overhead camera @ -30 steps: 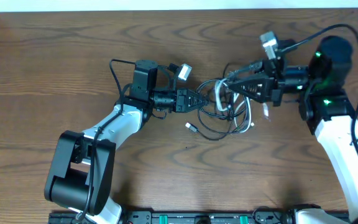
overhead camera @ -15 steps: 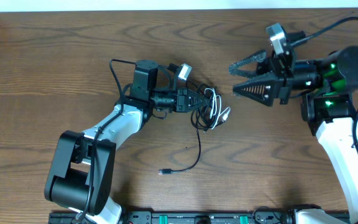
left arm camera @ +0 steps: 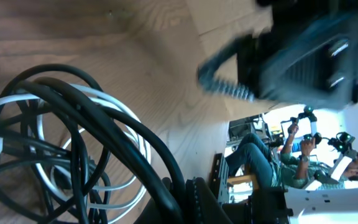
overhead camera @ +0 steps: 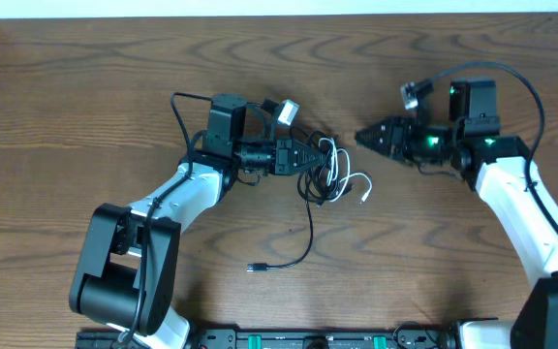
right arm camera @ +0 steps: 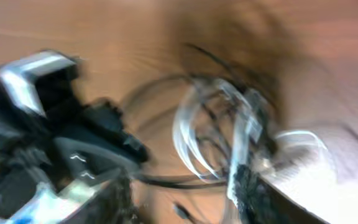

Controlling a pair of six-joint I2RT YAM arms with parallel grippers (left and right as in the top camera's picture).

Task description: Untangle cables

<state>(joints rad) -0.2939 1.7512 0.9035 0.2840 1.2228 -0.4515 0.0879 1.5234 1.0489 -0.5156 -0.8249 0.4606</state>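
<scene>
Overhead shows two arms, each with one claw, over a wooden tabletop (overhead camera: pixel 66 97). The left claw (overhead camera: pixel 310 158) is closed on a tangled bundle of cables (overhead camera: pixel 329 170) that sits right at its tip. In that bundle one white cable (overhead camera: pixel 356 182) can be counted, its loose end sticking out on the side facing the right claw (overhead camera: pixel 361 136). The black loops are too knotted to count, though one black cable (overhead camera: pixel 308 228) runs out of the bundle, away from the left claw's tip, and ends in a single small plug (overhead camera: pixel 252 267) lying flat, well apart from both claws. The right claw points at the bundle but is apart from it; it is about half open. The left wrist view shows black and white loops packed together against the claw's fingers. The right wrist view is blurred.
</scene>
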